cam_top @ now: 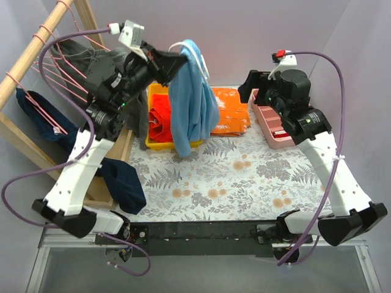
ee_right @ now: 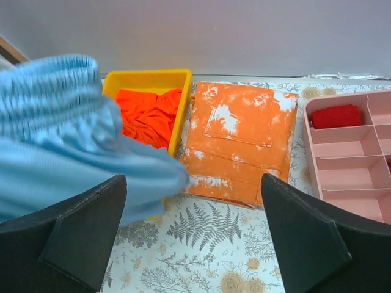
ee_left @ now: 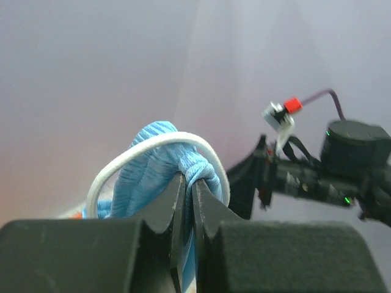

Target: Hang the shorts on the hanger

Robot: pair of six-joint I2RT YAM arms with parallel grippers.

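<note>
The shorts hung in the air from the left tool, pinched shut on a bunch of the gathered waistband. The left wrist view showed the jaws nearly together with ribbed blue cloth squeezed between them. A white loop arched over that bunch; I couldn't tell whether it was cord or wire.

The fabric looked light and limp. It draped in long soft folds, its lower end trailing down past the front rim of the yellow tray. To my eye it would sag, swing and slide rather than keep any shape. The elastic band seemed the sensible place to hold it, thicker and grippier than the thin legs.

The right tool stood wide apart and empty, just beside the dangling cloth.

The pink hanger was thin, stiff wire, one of several on the wooden rack well to the left. A narrow wire looked likely to let smooth cloth slip off unless it was draped evenly.
</note>
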